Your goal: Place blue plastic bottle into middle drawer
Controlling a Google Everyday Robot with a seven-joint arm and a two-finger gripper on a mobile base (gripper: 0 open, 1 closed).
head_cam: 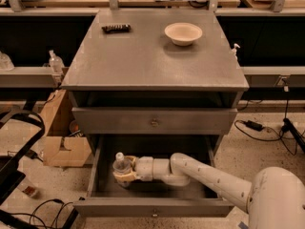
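Speckled pale floor, workshop shelving behind. Grey metal cabinet stands centre, its flat top serving as the bench (pixel 143 61).

Blue plastic bottle (pixel 120 162): clear body, white screw cap, pale label. Upright inside the middle drawer (pixel 152 207), in its left half, below the bench's front edge and nearer the front-left corner than the front-right.

Claw (pixel 125 174): cream-coloured, clamped on the bottle's lower body with a finger on either side, reaching in from the right. White jointed arm (pixel 205 176) runs from the claw across the drawer's floor toward the lower right of the view, where a large rounded white housing fills the corner.

Middle drawer: wide, shallow, grey, pulled out toward the camera, with a small round knob on its front panel.

Closed grey drawer front (pixel 190 121) just above it, with a knob of its own. A dark open gap lies between that front and the bench.

On the bench: shallow cream bowl (pixel 183 33) near the back-right corner, dark flat bar-shaped object (pixel 116 28) near the back-left corner, the two well apart.

Around the cabinet: brown cardboard box (pixel 62 144) on the floor beside its left side. Small clear pump bottle (pixel 55 61) on a ledge beyond the bench's left edge. Black cables (pixel 252 125) on the floor to the right.
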